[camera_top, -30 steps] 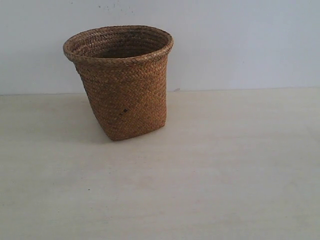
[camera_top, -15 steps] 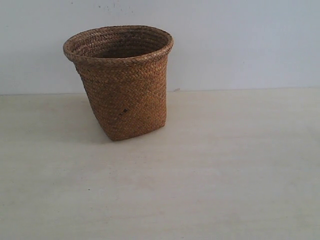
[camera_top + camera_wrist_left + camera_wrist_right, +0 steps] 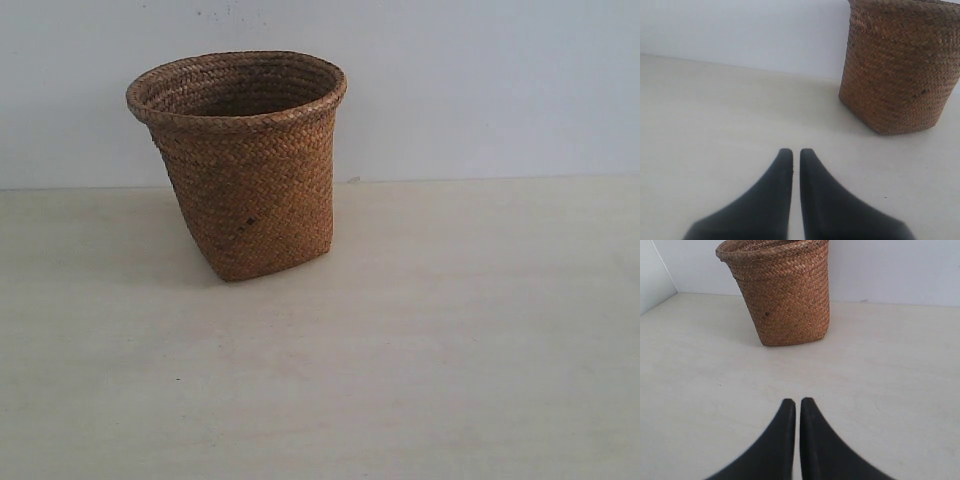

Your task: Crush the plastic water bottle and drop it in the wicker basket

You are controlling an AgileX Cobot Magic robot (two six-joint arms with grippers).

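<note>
The wicker basket (image 3: pixel 245 165) stands upright on the pale table toward the back left, its brown herringbone weave tapering to a squarish base. It also shows in the left wrist view as the wicker basket (image 3: pixel 900 67) and in the right wrist view as the wicker basket (image 3: pixel 782 290). The plastic water bottle is out of view in every frame; the inside of the basket is hidden. My left gripper (image 3: pixel 796 152) is shut with nothing between its black fingers, well short of the basket. My right gripper (image 3: pixel 797 402) is shut and empty too. Neither arm appears in the exterior view.
The pale table (image 3: pixel 420 350) runs from the basket to the front edge of the view. A white wall (image 3: pixel 480 80) stands right behind the basket. A second wall meets the table at one side in the right wrist view.
</note>
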